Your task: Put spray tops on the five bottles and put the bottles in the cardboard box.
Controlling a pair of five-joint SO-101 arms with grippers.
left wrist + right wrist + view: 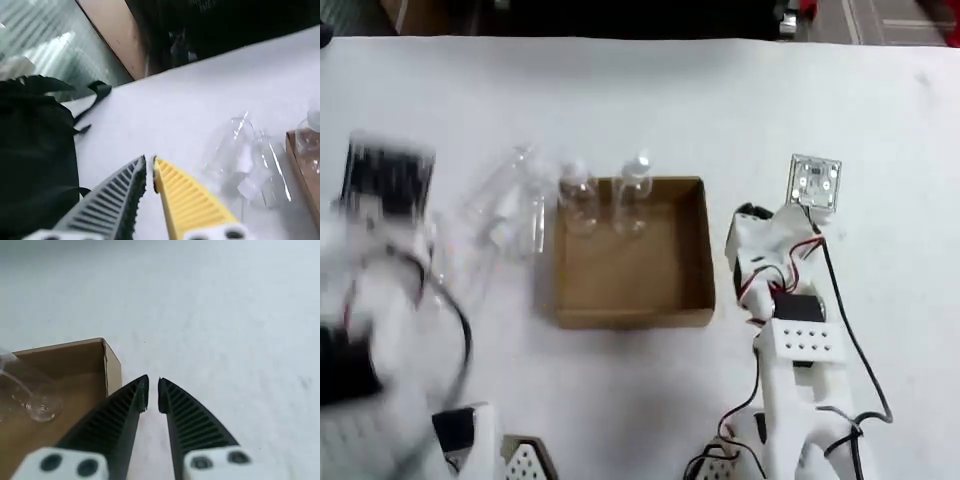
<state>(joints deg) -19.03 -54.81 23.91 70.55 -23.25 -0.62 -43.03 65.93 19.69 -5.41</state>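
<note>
**Plastic bottles lying beside the box, on the left arm's side**

Grey and yellow fingers of the left gripper [149, 172] are sitting almost together, with a thin slit between the tips and nothing in it. They are pointing across bare white table [180, 105]. The loose bottles [250, 160] are lying off to one side of that line, not in front of the tips, so I judge the gripper needs to swing toward them before any grasp. In the high view the loose bottles [510, 205] are lying on their sides in an overlapping heap just beside the left wall of the cardboard box [695, 250]. Their long axes are running roughly away from the robot, some slanting. Whether any is wearing a spray top I cannot tell.

The left arm is the nearer one. The right gripper [152, 392], black-fingered, is likewise nearly closed and holding nothing. It is hanging by the box's right wall near a far corner, so the whole box is standing between it and the heap.

Two bottles [633, 195] are standing upright inside the box against its far wall, white-topped as far as I can see. A white square plate [815, 183] is fixed to the right arm. A black bag [35, 165] is sitting off the table's edge. The likely trouble is the heap itself, because the clear bodies are touching one another.
</note>
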